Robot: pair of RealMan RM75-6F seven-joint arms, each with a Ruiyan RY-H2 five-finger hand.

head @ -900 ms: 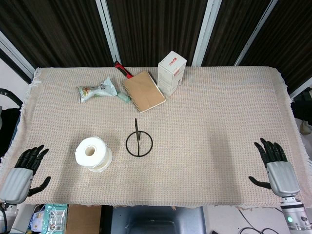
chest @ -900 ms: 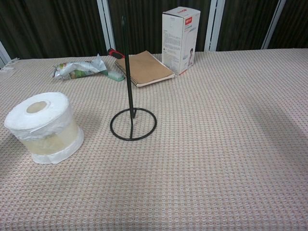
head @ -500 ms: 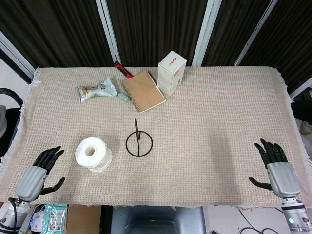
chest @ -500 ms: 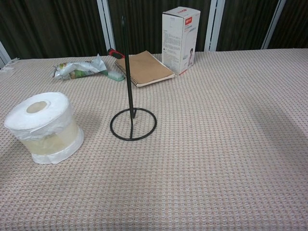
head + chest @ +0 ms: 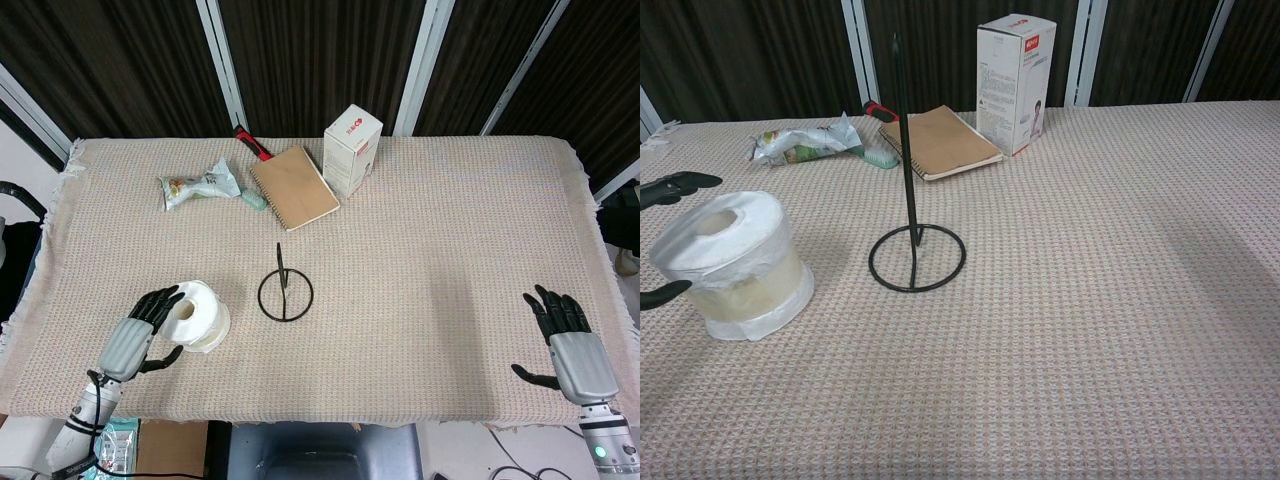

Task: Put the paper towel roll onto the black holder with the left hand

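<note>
Head view alone shows right hand [image 5: 570,340] spread, left hand [image 5: 140,325] spread beside one paper towel roll [image 5: 195,315], one black holder [image 5: 285,292].

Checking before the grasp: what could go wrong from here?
1. The left hand is open right beside the paper towel roll; its loose wrapper could slip or crumple in the grip.
2. The black holder is a thin rod on a light ring; an off-centre roll could tip it.
</note>
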